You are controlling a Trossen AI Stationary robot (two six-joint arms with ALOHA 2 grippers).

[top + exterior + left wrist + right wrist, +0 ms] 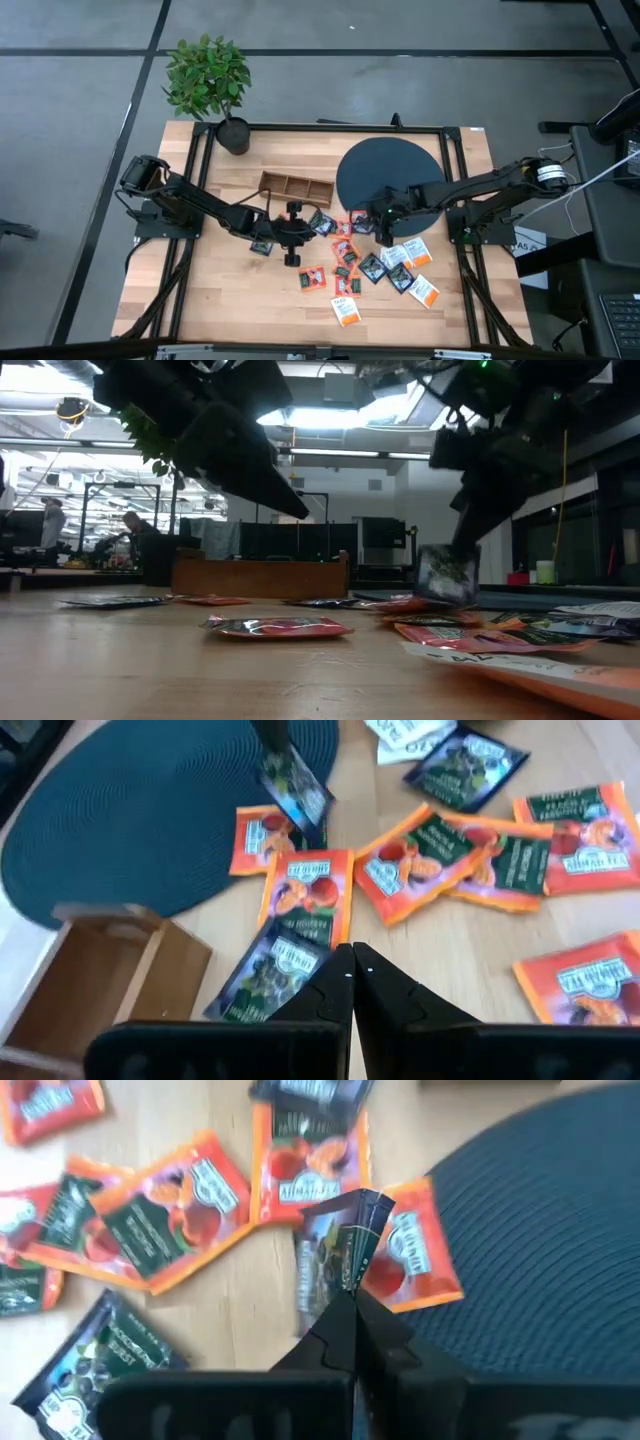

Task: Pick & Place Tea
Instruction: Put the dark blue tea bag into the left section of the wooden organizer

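Observation:
Several tea sachets (372, 266), dark-green, red-orange and white-orange, lie flat on the wooden table between my two arms. My right gripper (370, 222) hovers by the near left rim of the black round disc (390, 170), shut on a dark sachet (447, 572). My left gripper (352, 955) is shut and holds nothing. It hangs above the table near the right end of the wooden compartment tray (297, 187), over a dark sachet (262, 982). My right gripper pinches the dark sachet by its upper edge (350, 1280) between its two fingertips. The fingers slant down at it from the table's right side. The sachet hangs on edge below the fingers (465, 530), lifted clear of the table and of the sachets under it.
A potted plant (208, 80) stands at the table's far left corner. The black disc takes up the far right part of the table. One dark sachet (262, 247) lies apart under my left arm. Bare wood lies along the near left part (220, 300).

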